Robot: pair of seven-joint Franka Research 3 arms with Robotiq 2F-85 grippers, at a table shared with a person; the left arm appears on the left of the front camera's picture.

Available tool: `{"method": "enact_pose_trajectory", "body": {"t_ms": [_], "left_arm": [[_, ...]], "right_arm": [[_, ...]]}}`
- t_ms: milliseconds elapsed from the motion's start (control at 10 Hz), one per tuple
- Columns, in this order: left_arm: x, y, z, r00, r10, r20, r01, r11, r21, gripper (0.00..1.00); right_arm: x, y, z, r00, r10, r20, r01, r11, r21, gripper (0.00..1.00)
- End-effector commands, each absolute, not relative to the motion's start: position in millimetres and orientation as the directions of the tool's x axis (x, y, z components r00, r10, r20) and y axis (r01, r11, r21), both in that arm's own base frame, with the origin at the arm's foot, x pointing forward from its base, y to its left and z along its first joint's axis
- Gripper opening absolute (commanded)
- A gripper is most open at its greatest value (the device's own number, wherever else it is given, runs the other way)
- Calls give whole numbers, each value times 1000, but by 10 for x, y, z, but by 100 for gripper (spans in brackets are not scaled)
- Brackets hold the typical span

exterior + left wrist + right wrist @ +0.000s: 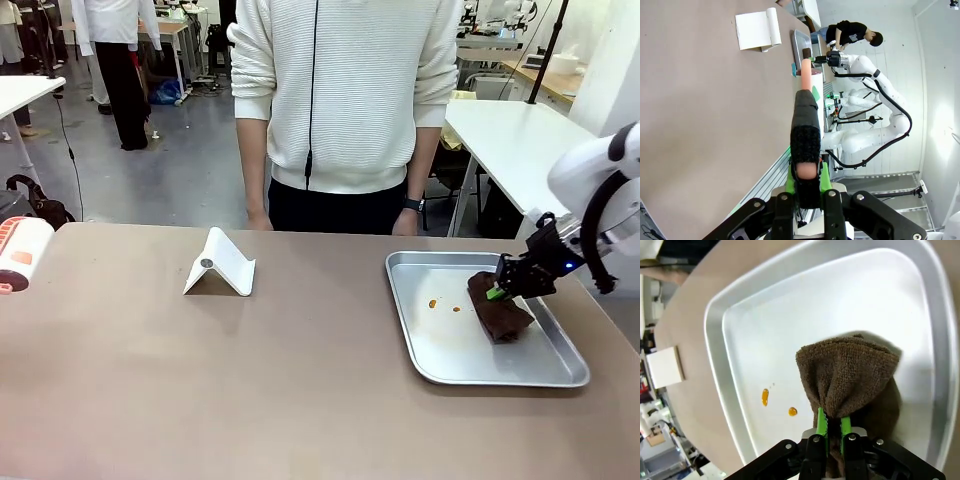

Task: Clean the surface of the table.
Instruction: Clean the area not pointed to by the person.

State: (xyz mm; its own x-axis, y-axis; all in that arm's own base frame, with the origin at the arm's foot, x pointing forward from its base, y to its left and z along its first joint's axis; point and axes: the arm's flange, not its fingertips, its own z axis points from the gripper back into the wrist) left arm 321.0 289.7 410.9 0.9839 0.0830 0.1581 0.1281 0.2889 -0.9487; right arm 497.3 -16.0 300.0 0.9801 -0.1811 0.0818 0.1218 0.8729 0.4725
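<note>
Table (200, 380) – tray (440, 345) w/ orange drops (433, 303), brown cloth (505, 318) in right gripper (497, 291).

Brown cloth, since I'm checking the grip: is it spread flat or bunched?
Bunched. The right claw pinches the brown cloth into a gathered wad inside the silver tray.

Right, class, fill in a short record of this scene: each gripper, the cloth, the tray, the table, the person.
right gripper: shut on the cloth
left gripper: shut on a black and pink handle
cloth: brown, lying in the tray
tray: silver, on the table's right side, two orange drops in it
table: brown top, white stand on it
person: standing at the far side
</note>
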Motion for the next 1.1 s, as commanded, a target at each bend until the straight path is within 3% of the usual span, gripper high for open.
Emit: {"method": "enact_pose_trajectory", "body": {"t_ms": [0,700,1000], "left_arm": [[3177,2859,4139,982,89,165,133,287,-949,20],[3177,2859,4139,982,89,165,133,287,-949,20],[3177,2859,4139,982,89,165,133,287,-949,20]], "right_arm": [[5075,36,2936,973,-219,71,155,852,499,11],[5142,579,2770,992,-122,14,88,785,614,11],[4999,857,2757,995,89,37,-94,796,598,11]]}}
